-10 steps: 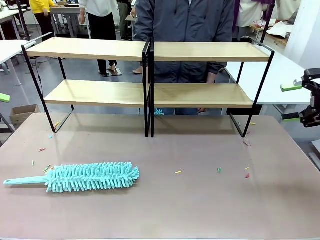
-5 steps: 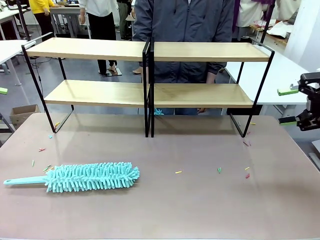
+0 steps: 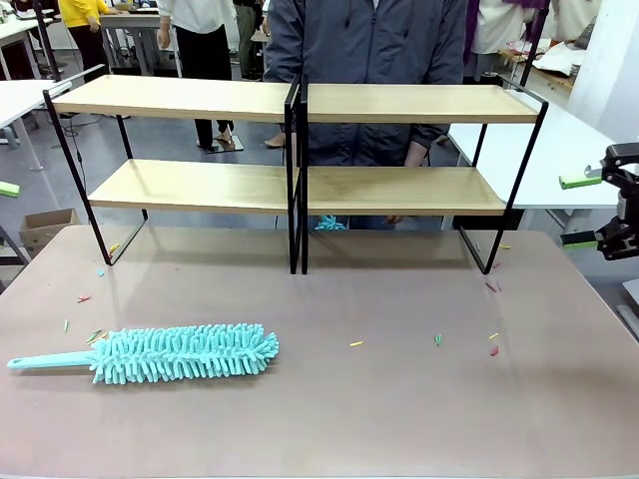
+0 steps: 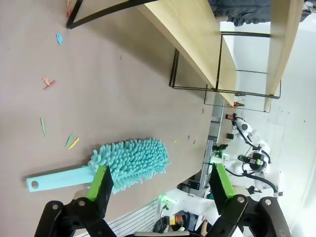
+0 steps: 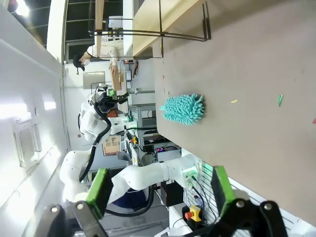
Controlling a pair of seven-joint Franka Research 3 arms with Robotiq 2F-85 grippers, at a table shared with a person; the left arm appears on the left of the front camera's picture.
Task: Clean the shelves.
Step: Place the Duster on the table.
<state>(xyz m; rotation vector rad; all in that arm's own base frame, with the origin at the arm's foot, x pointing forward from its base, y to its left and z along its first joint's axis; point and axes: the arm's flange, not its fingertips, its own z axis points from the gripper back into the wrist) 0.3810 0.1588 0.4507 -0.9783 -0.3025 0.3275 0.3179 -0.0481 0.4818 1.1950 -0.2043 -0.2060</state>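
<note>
Shelves: we see the shelves point(image 3: 300, 140) standing at twelve o'clock on the brown table point(image 3: 329, 409), two joined units with four light-wood boards on a thin black frame, a person point(image 3: 369, 40) right behind them.
Duster: the teal duster point(image 3: 180, 351) lies flat toward eight o'clock, well apart from the rack, its handle pointing to nine.
Handling, shelves: we judge the boards stiff and smooth and the rack fairly light on thin legs, so a hard sideways wipe could shift it; it should stay put and be wiped, not lifted.
Handling, duster: we judge it light, the head soft and yielding, the handle rigid plastic; take it by the bare handle, jaws across its width, not by the fluffy head.
Left gripper: the left gripper point(image 4: 160, 185) hangs off to the left with its jaws spread wide and nothing between them.
Right gripper: the right gripper point(image 3: 584, 210) sits at three o'clock past the table edge, jaws apart and empty.
Left wrist view adds: the hole at the handle's end and the coloured scraps point(image 4: 59, 128) beside it.
Front view adds: both tiers bare, and a second teal tuft point(image 3: 327, 224) behind the lower right board.
Right wrist view adds: the duster end-on.
</note>
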